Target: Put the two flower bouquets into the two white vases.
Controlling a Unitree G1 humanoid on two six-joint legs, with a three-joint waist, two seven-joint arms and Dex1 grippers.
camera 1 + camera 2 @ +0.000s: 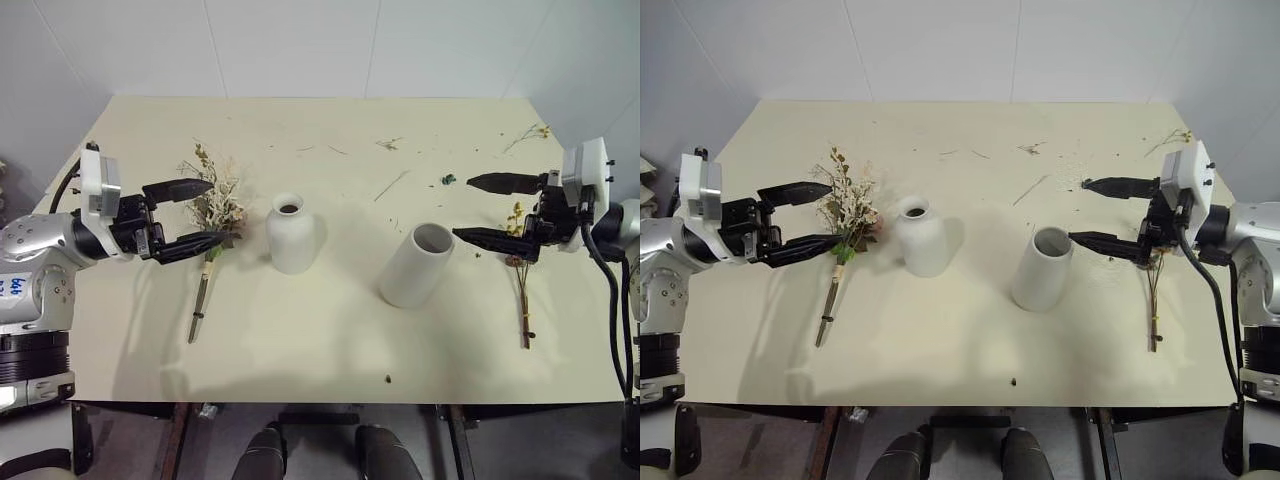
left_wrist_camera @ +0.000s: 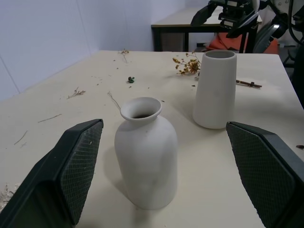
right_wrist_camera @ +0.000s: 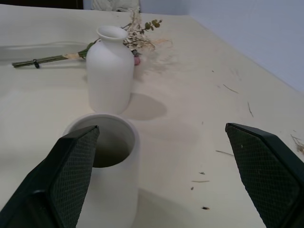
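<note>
Left eye view: the cream-white bouquet (image 1: 213,205) lies flat beneath the wide-open left claw (image 1: 190,215), the yellow-orange bunch (image 1: 519,262) beneath the equally open right claw (image 1: 490,209), while the narrow-necked vase (image 1: 291,234) and cylinder vase (image 1: 417,265) stand empty between them on the bench (image 1: 320,350), so 0 of 2 placed.

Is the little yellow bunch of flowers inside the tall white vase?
No, the yellow bunch lies on the table beside the empty tall vase.
</note>
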